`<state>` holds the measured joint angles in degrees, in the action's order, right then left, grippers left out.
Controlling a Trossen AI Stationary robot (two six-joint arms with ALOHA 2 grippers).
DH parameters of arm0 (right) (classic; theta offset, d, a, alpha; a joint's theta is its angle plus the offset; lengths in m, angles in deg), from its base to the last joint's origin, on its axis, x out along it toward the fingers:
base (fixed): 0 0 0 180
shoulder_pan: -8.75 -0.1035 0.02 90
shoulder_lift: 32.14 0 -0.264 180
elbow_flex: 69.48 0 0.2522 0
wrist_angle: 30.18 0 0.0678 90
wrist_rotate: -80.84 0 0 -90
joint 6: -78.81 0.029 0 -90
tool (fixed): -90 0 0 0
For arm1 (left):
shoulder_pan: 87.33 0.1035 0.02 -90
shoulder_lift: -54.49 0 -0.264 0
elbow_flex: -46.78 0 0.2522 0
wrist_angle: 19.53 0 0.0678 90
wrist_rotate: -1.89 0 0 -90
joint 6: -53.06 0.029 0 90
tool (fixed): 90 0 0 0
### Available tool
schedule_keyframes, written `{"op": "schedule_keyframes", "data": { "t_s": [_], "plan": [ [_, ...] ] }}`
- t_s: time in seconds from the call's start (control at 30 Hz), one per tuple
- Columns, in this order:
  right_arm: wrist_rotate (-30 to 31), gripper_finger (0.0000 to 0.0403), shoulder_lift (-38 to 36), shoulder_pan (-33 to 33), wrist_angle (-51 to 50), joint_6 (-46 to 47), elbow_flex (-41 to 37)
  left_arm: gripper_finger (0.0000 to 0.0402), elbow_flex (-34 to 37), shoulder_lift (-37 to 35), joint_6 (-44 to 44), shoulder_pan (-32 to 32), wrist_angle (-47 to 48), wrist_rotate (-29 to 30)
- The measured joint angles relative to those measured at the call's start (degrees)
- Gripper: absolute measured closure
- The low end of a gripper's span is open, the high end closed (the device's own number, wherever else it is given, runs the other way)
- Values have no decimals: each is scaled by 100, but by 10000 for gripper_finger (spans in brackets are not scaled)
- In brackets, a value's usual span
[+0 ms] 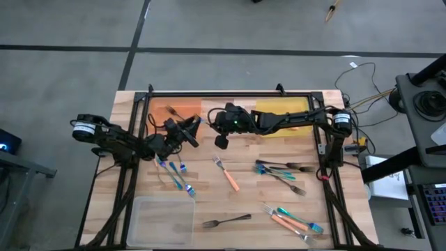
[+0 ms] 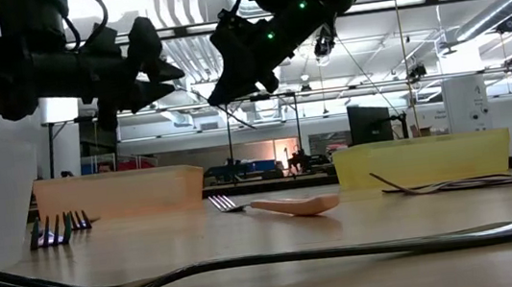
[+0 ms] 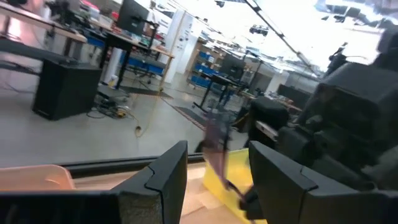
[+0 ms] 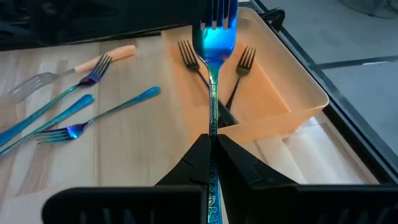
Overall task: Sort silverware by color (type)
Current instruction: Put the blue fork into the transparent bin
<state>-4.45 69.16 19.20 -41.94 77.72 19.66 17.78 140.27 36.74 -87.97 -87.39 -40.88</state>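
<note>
On the far left the left gripper (image 1: 188, 132) is hovering over the table beside the orange tray (image 1: 182, 109), its two fingers (image 3: 163, 180) standing apart with the head of the right gripper's fork seen between them. Just below it, a small cluster of blue-teal utensils (image 1: 177, 175) is lying on the wood, and nearer the front edge the clear tray (image 1: 162, 222) is sitting with a lone dark grey fork (image 1: 226, 221) resting beside it. Moving toward the middle, the right gripper (image 1: 221, 141) is reaching across from the right side, and it is clamping tight on the handle of a shiny blue fork (image 4: 214, 46); in the right wrist view that fork is pointing tines-out over the orange tray, where two dark forks (image 4: 214, 74) are lying inside. Just past centre, an orange-handled fork (image 1: 226, 172) is lying alone on the table. Further right, the yellow tray (image 1: 282, 110) is sitting along the back edge under the right arm. Below it a bundle of dark grey and blue utensils (image 1: 284, 173) is spreading out, and at the front right corner a mixed pile of orange-handled and teal pieces (image 1: 294, 220) is waiting.
</note>
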Motion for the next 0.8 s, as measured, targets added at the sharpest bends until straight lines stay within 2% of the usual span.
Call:
{"op": "schedule_keyframes", "data": {
  "t_s": [0.23,0.43,0.8],
  "plan": [
    [796,394,-79,5,-4,-411,0,249,4,0,131,-7,259,43],
    [730,394,-96,-32,4,-500,-6,249,6,0,434,-7,275,421],
    [730,394,-72,-45,188,-597,-44,249,0,-2,768,-7,1,432]
  ]
}}
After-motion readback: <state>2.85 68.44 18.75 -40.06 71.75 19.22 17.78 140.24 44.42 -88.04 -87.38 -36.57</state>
